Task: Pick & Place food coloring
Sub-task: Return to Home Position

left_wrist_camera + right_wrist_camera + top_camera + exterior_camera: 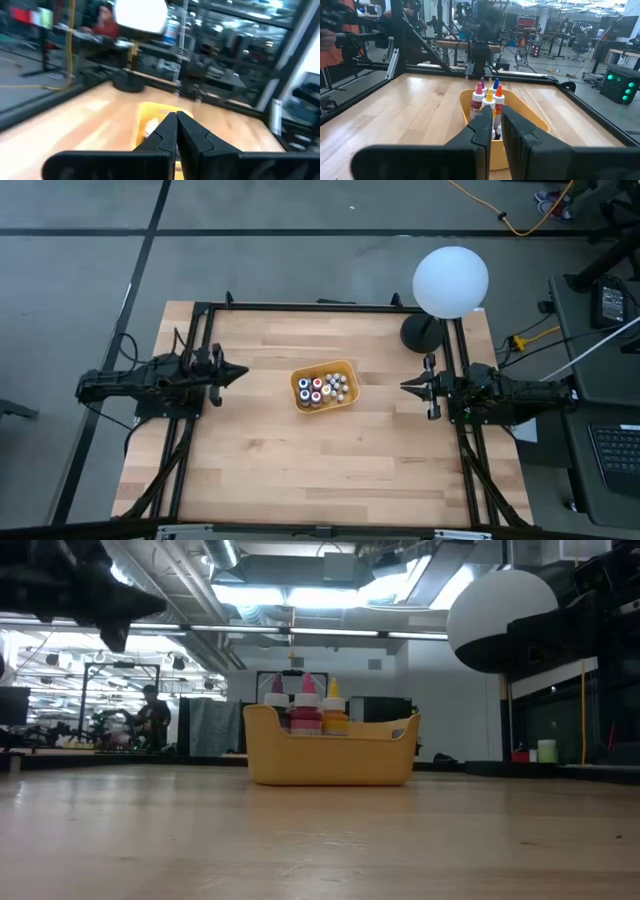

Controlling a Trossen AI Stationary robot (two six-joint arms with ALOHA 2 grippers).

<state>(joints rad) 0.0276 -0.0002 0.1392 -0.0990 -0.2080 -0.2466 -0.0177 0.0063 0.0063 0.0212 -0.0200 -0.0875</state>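
Our left gripper (pixel 238 372) is pinched together and empty over the table's left side, the food coloring bottles (pixel 322 389) all sit in the yellow bin (pixel 327 365) mid-table, the right gripper (pixel 408 387) is slightly open — so we'd just draw both arms straight back for home, well clear of that bin.

Food coloring bottles (pixel 306 710) upright in yellow bin (pixel 330 760)

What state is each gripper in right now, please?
Left gripper: shut, holding nothing, left of the yellow tray.
Right gripper: slightly open, holding nothing, right of the tray.
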